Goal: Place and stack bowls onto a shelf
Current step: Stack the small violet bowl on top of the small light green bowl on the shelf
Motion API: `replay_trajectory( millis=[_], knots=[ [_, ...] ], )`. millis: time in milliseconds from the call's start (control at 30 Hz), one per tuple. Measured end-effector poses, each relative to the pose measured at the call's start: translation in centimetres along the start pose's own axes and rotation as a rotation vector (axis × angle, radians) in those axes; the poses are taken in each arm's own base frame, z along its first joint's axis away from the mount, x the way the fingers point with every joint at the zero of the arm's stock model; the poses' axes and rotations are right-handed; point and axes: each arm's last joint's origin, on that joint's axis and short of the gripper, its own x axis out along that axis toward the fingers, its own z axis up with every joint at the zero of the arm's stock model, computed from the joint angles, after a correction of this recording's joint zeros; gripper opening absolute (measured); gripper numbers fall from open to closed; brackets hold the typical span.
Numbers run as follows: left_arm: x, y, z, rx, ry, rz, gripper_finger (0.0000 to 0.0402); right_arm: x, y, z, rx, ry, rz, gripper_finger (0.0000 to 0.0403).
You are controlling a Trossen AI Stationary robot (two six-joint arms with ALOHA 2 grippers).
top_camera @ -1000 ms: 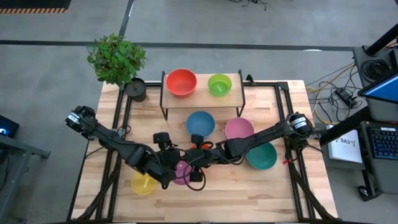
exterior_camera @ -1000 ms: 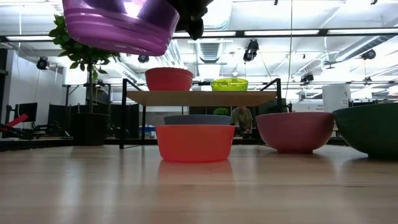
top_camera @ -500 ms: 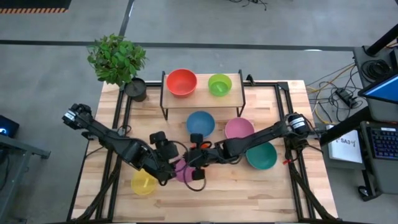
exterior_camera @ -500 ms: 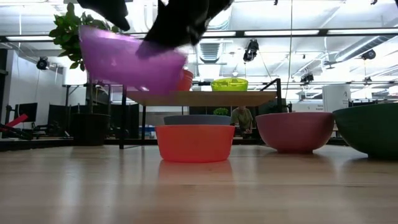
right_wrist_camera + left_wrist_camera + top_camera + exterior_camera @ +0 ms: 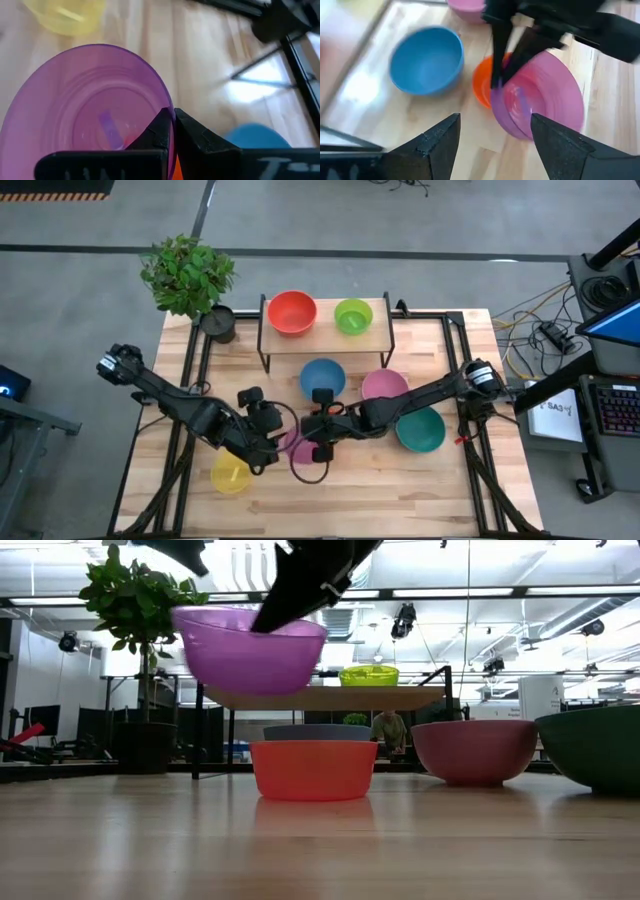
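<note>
My right gripper (image 5: 171, 120) is shut on the purple bowl (image 5: 90, 105), which hangs in the air over the table's middle (image 5: 250, 650). My left gripper (image 5: 495, 117) is open, just to the bowl's left (image 5: 272, 430), and touches nothing. The orange bowl (image 5: 481, 86) stands on the table below and behind the purple one. The shelf (image 5: 325, 332) at the far edge carries the red bowl (image 5: 291, 312) and the green bowl (image 5: 353, 316). The blue (image 5: 322, 377), pink (image 5: 384, 386), teal (image 5: 420, 430) and yellow (image 5: 230, 475) bowls stand on the table. My right gripper pinches the purple bowl's rim (image 5: 166, 106) on the side toward the table's right, one finger inside the bowl and one outside. The fingers (image 5: 290, 595) slant down from above and from the right. The bowl is lifted clear and sits nearly level, mouth up.
A potted plant (image 5: 188, 275) and its dark pot (image 5: 218, 323) stand at the far left corner beside the shelf. The blue and pink bowls sit between the grippers and the shelf. Bare tabletop (image 5: 380, 490) lies along the near edge.
The purple bowl has moved a little toward the far side and turned from tilted to nearly level, staying in my right gripper. My left gripper has risen a little.
</note>
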Motion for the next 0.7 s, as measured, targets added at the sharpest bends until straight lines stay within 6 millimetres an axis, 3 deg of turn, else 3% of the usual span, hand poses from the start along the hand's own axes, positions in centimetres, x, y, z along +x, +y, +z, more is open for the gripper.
replay_trajectory(
  millis=[167, 333, 500, 700],
  knots=[
    [-1.7, 0.9, 0.1, 0.12, -0.098, 0.067, 0.0223, -1.6, -3.3, 0.1, 0.044, 0.096, -0.039, 0.0009],
    [-2.8, 2.0, 0.1, 0.139, -0.178, 0.196, 0.0223, -4.7, -8.1, 0.4, 0.16, 0.161, 0.022, 0.0009],
    [-3.1, 2.4, 0.2, 0.14, -0.204, 0.238, 0.0223, -8.1, -14.7, 0.2, 0.345, 0.182, 0.11, 0.0009],
    [-3.1, 2.5, 0.2, 0.122, -0.22, 0.261, 0.0223, -10.8, -23.5, -1.8, 0.514, 0.153, 0.039, 0.0009]
  ],
)
